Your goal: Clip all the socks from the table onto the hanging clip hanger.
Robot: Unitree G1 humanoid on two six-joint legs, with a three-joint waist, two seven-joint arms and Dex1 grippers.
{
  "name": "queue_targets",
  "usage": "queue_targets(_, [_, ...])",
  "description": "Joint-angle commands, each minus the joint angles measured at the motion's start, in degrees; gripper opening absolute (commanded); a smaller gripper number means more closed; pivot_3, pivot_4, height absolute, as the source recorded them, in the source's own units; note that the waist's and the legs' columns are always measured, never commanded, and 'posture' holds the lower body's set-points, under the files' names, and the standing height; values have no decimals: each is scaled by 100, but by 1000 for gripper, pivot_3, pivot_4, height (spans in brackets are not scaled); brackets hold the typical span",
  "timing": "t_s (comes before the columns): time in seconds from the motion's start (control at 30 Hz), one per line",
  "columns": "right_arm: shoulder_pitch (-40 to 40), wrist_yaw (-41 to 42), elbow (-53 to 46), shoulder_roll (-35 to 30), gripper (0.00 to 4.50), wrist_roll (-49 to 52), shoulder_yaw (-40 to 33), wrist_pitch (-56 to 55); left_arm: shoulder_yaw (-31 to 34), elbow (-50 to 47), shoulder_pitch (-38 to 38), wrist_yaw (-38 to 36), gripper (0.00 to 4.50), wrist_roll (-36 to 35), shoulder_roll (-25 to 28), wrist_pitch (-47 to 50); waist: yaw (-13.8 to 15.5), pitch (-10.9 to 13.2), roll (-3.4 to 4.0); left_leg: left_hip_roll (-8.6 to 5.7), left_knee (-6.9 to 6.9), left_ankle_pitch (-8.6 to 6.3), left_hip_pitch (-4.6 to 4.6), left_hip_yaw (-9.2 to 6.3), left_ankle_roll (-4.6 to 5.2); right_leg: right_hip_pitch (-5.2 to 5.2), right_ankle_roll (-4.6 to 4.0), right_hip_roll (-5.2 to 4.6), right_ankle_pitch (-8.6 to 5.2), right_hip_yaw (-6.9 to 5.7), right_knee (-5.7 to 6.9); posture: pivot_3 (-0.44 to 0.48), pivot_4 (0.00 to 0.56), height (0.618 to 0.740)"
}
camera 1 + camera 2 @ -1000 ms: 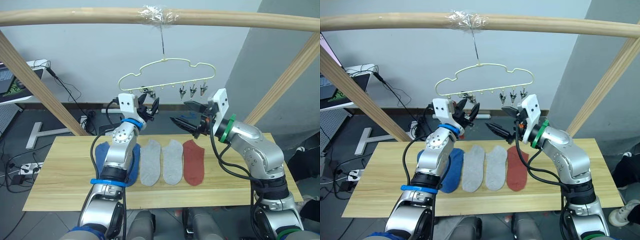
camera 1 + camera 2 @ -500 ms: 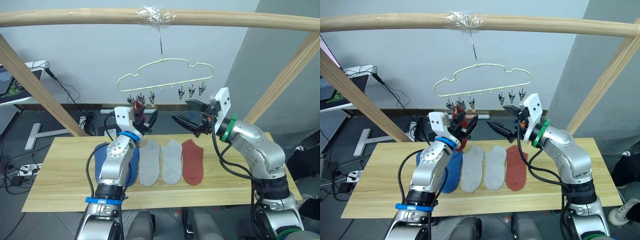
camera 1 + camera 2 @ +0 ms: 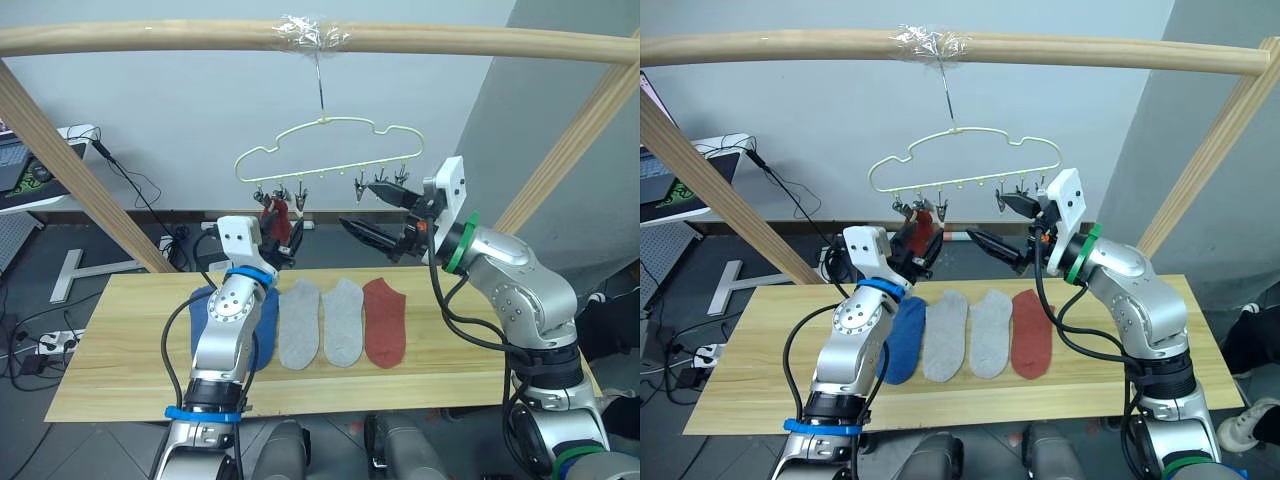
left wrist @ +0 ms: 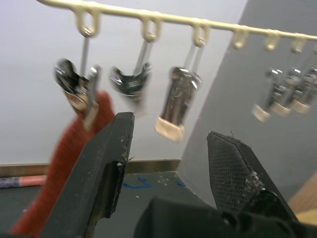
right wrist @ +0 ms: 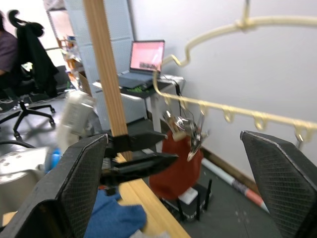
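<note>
The pale clip hanger [image 3: 330, 150] hangs from the wooden bar by its hook. One rust red sock [image 3: 280, 214] dangles from a clip at its left end. On the table [image 3: 120, 340] lie two blue socks [image 3: 264, 318], partly under my left arm, two grey socks [image 3: 298, 325] [image 3: 344, 322] and a rust red sock [image 3: 384, 322]. My left gripper [image 3: 283, 246] is open just beside the hanging sock [image 4: 64, 163], holding nothing. My right gripper [image 3: 368, 212] is open in the air, level with the right-hand clips [image 3: 382, 186].
A thick wooden bar [image 3: 300, 35] spans the top, with slanted wooden posts at left [image 3: 70, 170] and right [image 3: 570, 160]. A laptop on a white stand [image 3: 20, 165] and floor cables [image 3: 40, 340] lie beyond the table's left end.
My left gripper has shifted a little beside the left clips, leaving the rust red sock hanging there. My right gripper has risen a little toward the right clips.
</note>
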Motion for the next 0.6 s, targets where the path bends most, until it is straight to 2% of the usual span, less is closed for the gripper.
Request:
queue_targets(0.03, [-144, 58, -277, -26, 4500, 129, -38, -97, 63, 73, -139, 26, 2677, 42, 30, -222, 0, 0, 0, 0, 1, 0, 1, 1, 0, 0, 0, 0, 0, 0, 2, -9, 188, 740])
queue_targets(0.57, [-199, -58, -261, -67, 4500, 102, -46, -165, 268, 930, -743, 24, 2677, 13, -4, -628, -3, 0, 0, 1, 0, 0, -2, -3, 0, -2, -23, -1, 14, 0, 2, -35, 184, 740])
queue_targets(0.6, [-199, -63, -262, -70, 4500, 102, -50, -163, 272, 971, -773, 16, 2502, 13, -2, -664, -5, 0, 0, 2, 0, 0, -2, -3, 0, -2, -23, -1, 14, 0, 2, -35, 184, 740])
